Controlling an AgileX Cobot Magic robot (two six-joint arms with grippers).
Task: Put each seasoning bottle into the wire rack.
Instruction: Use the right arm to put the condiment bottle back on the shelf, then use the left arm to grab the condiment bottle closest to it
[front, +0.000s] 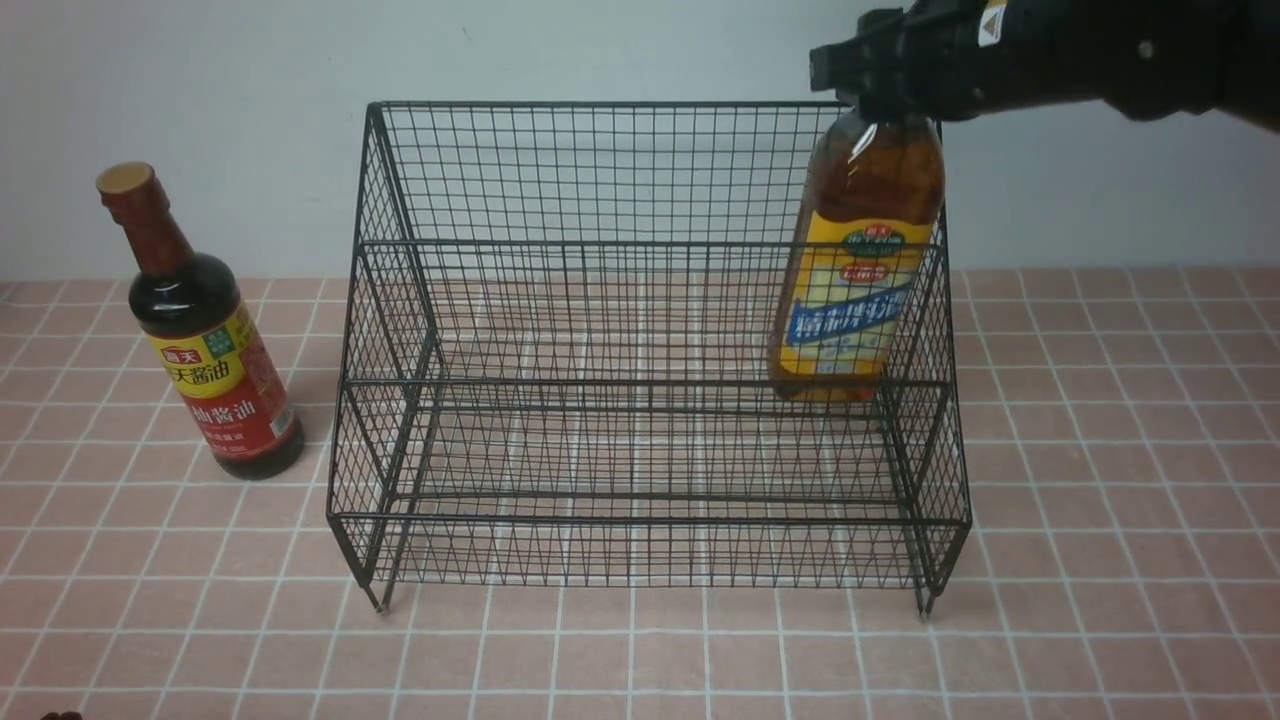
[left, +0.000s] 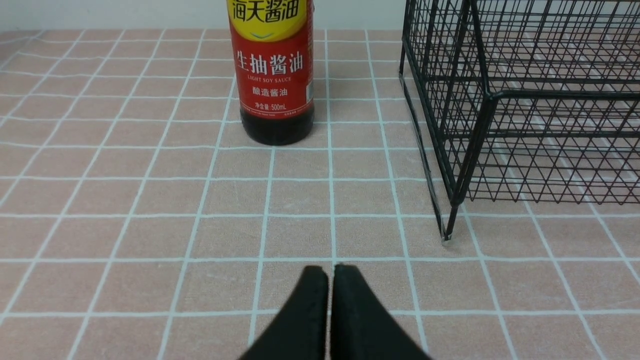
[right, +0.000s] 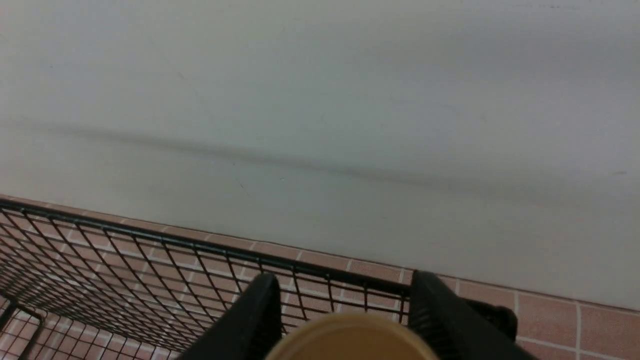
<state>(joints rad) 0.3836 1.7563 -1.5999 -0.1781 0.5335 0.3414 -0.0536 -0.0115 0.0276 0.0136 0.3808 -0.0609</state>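
The black wire rack stands mid-table. The amber seasoning bottle, with a yellow-blue label, hangs slightly tilted inside the rack's right end, its base about level with the upper tier. My right gripper is shut on the bottle's top. In the right wrist view its fingers flank the tan cap above the rack's rim. The dark soy-sauce bottle stands upright on the table left of the rack. In the left wrist view my left gripper is shut and empty, low over the tiles, short of the soy-sauce bottle.
The pink tiled tabletop runs back to a pale wall just behind the rack. The rack's front left foot stands to one side of my left gripper.
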